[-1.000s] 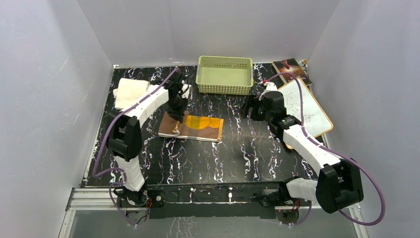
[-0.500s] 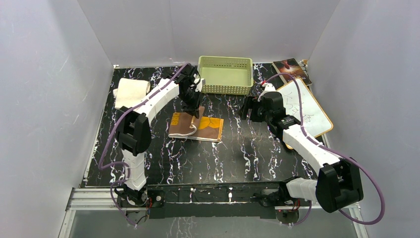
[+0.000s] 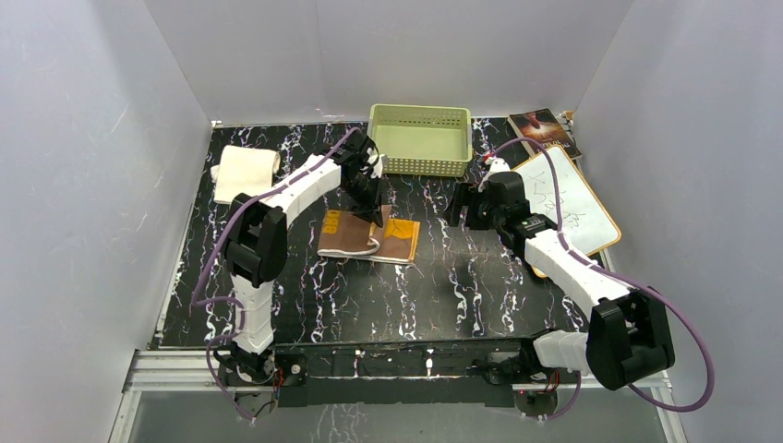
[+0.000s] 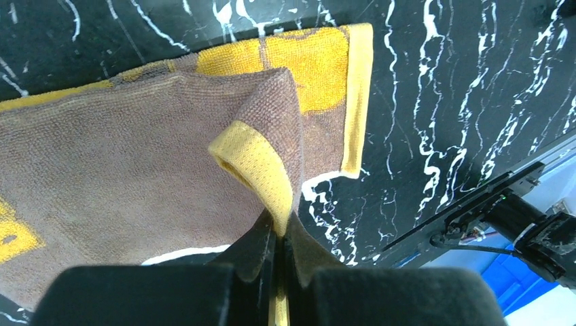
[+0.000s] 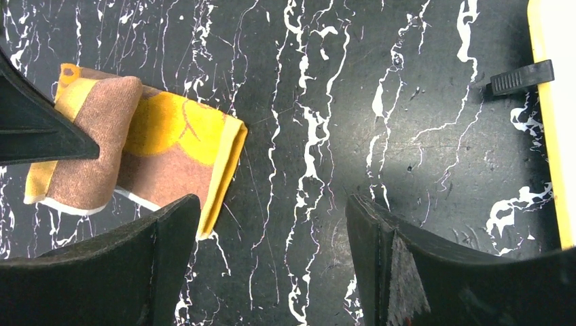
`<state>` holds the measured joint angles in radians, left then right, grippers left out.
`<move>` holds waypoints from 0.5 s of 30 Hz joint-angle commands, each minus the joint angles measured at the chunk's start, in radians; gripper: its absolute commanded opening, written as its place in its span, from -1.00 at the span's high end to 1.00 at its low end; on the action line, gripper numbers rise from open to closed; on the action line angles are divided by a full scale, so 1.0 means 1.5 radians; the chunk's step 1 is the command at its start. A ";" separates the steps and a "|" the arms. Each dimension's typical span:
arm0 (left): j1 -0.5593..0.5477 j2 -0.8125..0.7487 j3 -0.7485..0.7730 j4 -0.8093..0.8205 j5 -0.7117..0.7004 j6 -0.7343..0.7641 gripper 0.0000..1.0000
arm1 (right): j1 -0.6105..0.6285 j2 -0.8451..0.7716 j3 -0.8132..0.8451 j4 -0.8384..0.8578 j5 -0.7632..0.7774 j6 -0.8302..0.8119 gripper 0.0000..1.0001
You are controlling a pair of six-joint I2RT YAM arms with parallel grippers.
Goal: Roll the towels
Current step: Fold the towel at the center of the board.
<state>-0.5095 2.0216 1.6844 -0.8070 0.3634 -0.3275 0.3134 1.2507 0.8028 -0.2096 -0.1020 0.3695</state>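
Yellow towel [image 3: 392, 242]: lay mid-table [image 3: 480, 286], long axis left-right, left end folded over rightward.
Left gripper [image 4: 278, 234]: pinched tight on the lifted edge.
Right gripper [image 5: 272, 217]: spread wide, empty, right of the towel.
Change: the fold was carried farther right.

The left arm [image 3: 295, 189] is stretched from its base toward 1 o'clock, with the wrist bent downward. The left gripper [image 4: 278, 234] is pressed tight together, and a raised fold of the mustard-yellow towel [image 4: 136, 176] is pinched in it. The right arm [image 3: 563, 263] is extended toward 11 o'clock and kept low. The right gripper [image 5: 272, 217] is held with its jaws spread wide and is pointed downward.
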 commanded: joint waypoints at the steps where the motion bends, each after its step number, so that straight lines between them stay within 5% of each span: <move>1: -0.012 -0.020 0.001 0.018 0.042 -0.052 1.00 | 0.002 0.003 0.023 0.020 -0.007 -0.011 -0.54; 9: -0.013 -0.022 -0.019 0.056 0.046 -0.079 1.00 | 0.002 0.005 0.019 0.019 -0.009 -0.014 -0.57; 10: -0.013 -0.022 -0.025 0.064 0.054 -0.081 0.88 | 0.002 0.006 0.017 0.019 -0.008 -0.014 -0.57; 13: -0.017 -0.035 -0.049 0.106 0.075 -0.093 0.00 | 0.002 0.009 0.013 0.022 -0.007 -0.016 -0.60; 15: -0.017 -0.062 -0.069 0.155 0.101 -0.104 -0.29 | 0.001 0.014 0.013 0.031 -0.011 -0.013 -0.60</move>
<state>-0.5266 2.0201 1.6230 -0.6712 0.4229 -0.4438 0.3134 1.2617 0.8028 -0.2111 -0.1085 0.3641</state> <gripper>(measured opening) 0.556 0.797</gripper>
